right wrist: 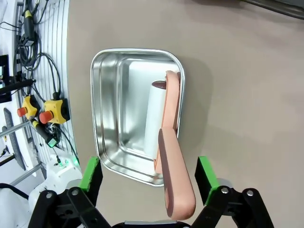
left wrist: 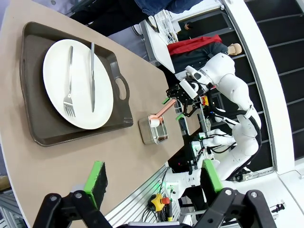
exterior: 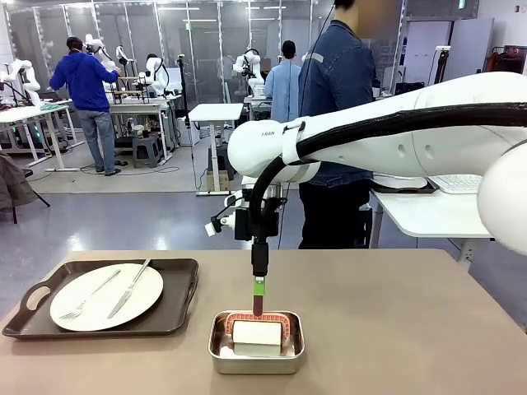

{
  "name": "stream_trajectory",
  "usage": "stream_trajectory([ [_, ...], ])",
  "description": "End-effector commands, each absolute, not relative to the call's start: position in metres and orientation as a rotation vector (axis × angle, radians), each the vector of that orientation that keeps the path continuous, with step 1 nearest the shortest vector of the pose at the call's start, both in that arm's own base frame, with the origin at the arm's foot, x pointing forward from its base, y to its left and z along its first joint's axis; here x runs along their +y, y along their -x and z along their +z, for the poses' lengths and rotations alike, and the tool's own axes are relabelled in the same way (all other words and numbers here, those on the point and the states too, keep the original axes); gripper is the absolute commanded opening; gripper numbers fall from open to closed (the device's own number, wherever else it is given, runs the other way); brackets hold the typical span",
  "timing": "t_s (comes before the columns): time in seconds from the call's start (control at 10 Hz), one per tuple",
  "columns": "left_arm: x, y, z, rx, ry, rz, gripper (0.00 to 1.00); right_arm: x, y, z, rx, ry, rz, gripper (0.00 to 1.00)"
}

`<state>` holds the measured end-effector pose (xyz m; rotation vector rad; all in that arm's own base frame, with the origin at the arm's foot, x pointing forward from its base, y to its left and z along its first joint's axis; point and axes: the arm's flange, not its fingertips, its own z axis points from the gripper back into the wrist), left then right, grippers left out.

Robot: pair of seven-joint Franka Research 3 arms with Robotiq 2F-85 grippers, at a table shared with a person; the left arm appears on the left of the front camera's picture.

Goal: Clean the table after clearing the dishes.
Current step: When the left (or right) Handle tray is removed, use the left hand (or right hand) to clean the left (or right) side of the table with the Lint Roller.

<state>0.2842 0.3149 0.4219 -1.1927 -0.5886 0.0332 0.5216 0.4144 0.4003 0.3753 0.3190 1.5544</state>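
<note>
At the far left our left gripper (left wrist: 153, 171) hangs wide open above the near edge of the desk (exterior: 395, 313), with nothing between its green pads. Ahead of it, on the desk's left part, lies the dark brown tray (exterior: 177, 304). It carries the round white plate (exterior: 95, 311), and on the plate a fork (exterior: 90, 295) and a knife (exterior: 130, 290) lie side by side, the fork to the left. Just right of the tray and close to our edge of the desk stands a small steel pan (exterior: 255, 362). In it rests a white roller (exterior: 257, 332), whose salmon-pink handle (right wrist: 173, 175) sticks up over the pan's rim. Our right gripper (exterior: 258, 290) points straight down over the pan. In the right wrist view its pads stand on either side of the handle with a gap at each side, so it is open and not gripping. The right arm reaches in from the right, and a person (exterior: 333, 123) in a dark blue jacket stands at the far side of the desk.
</note>
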Motion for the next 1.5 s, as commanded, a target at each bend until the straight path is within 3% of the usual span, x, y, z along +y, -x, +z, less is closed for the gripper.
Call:
stream_trajectory([
  [0.0,0.316,-0.280,0.422,-0.599,1.195,0.025,1.00,0.424,-0.524,0.402,0.355,-0.346,1.537,0.82],
  [0.8,0.316,-0.280,0.422,-0.599,1.195,0.025,1.00,0.426,-0.526,0.400,0.385,-0.336,1.530,0.03],
  [0.9,0.316,-0.280,0.422,-0.599,1.195,0.025,1.00,0.427,-0.525,0.401,0.381,-0.334,1.533,0.00],
  [1.2,0.316,-0.280,0.422,-0.599,1.195,0.025,1.00,0.417,-0.517,0.420,0.340,-0.317,1.517,0.03],
  [1.4,0.316,-0.280,0.422,-0.599,1.195,0.025,1.00,0.397,-0.505,0.453,0.330,-0.357,1.359,0.04],
])
